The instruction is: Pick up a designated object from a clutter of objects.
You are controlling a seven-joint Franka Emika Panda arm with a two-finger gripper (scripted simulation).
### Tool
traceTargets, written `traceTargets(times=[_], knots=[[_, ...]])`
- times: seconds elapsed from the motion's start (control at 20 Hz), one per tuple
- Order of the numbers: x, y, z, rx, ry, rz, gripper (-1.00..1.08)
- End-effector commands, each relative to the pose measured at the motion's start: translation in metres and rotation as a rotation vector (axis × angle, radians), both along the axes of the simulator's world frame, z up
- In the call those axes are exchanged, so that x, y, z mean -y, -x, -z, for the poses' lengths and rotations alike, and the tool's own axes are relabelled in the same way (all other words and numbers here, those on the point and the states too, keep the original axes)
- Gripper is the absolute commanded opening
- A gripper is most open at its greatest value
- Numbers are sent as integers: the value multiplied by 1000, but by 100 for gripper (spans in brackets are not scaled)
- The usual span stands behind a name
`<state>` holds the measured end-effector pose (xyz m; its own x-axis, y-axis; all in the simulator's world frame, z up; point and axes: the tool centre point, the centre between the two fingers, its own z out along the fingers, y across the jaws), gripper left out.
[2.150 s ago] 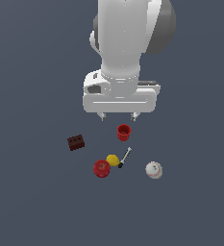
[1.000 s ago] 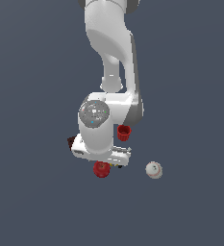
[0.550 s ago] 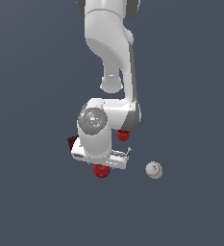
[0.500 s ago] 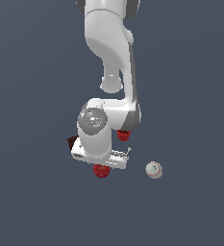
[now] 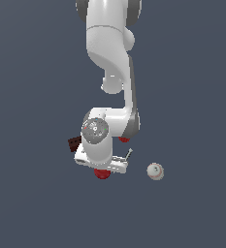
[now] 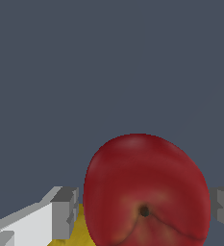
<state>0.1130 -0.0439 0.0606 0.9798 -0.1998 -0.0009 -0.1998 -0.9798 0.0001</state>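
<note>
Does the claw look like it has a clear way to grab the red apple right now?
Probably yes. In the wrist view the apple sits between the claw's two fingers, with small gaps either side. The lemon lies close beside it near one finger, which might get nudged.

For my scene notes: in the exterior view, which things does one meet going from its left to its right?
Brown brick → red apple, under the robot's hand → screwdriver → white baseball. The cup mostly hides behind the arm, so I leave it out.
</note>
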Motion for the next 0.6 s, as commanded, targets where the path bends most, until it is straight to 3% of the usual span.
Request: traceTargets(times=[0.0, 0.25, 0.3, 0.55], knots=[[0, 0, 10, 1, 0, 0, 100], [0, -1, 15, 1, 0, 0, 100], [0, -1, 15, 1, 0, 0, -100], [0, -1, 15, 1, 0, 0, -100]])
